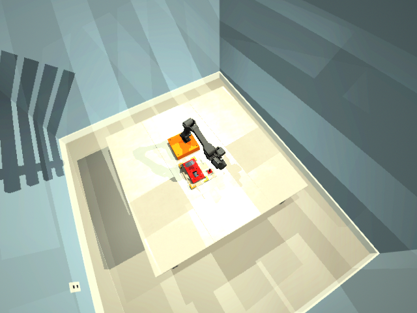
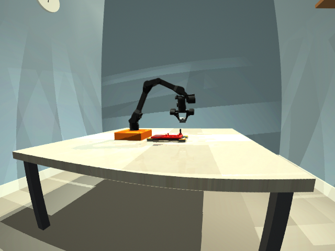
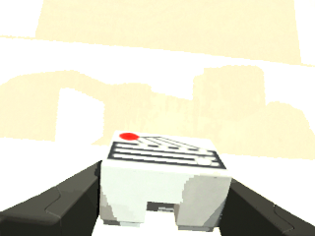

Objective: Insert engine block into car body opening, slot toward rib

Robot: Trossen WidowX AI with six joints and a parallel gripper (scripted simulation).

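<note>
My gripper (image 2: pixel 182 120) (image 3: pixel 160 173) is shut on the engine block (image 2: pixel 182 118) (image 3: pixel 140 184), a light grey block with black stripes and a red dot on top. A notch shows low in its side facing the wrist camera. The gripper holds it upright, well above the table, with a gap under it. The red car body (image 1: pixel 191 169) (image 2: pixel 162 136) lies flat beside the orange base, with a dark opening (image 1: pixel 195 174) near the end away from the base. In the top view the wrist hides the fingers and block. The rib cannot be made out.
The orange base (image 1: pixel 178 150) (image 2: pixel 130 135) carries the arm. Light pieces with yellow corners (image 1: pixel 192 186) surround the car body. A small red piece (image 1: pixel 209 171) with a dark top stands beside it; a thin black post (image 2: pixel 180 131) rises near the car's far end.
</note>
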